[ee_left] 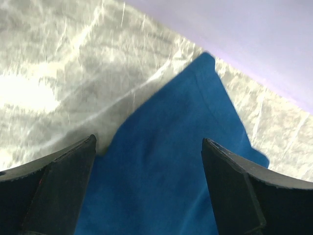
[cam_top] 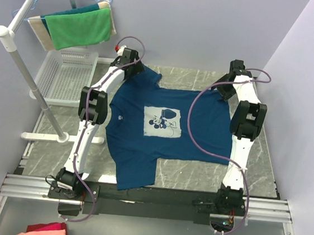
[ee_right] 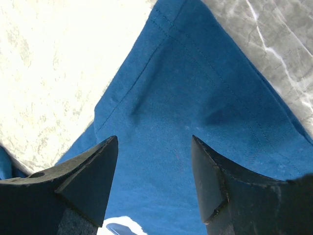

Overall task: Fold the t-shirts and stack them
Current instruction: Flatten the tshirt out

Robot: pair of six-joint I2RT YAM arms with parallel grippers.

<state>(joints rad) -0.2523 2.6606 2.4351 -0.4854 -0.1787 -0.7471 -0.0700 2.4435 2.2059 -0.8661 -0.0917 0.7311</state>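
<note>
Left pincer (ee_left: 149, 147) hanging wide open over far sleeve, gripping nothing | right pincer (ee_right: 154, 142) hovering open over far-right hem | navy blue cotton t-shirt (cam_top: 136, 154) with pale cartoon print lying flat, print-up, on grey marbled table (cam_top: 48, 134) | likely lining up far edge for folding

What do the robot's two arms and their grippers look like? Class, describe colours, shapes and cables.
Both the left arm and right arm have white links with bulky black joints. A lilac cable loops along each. The fingers are matte black, blunt wedges.
</note>
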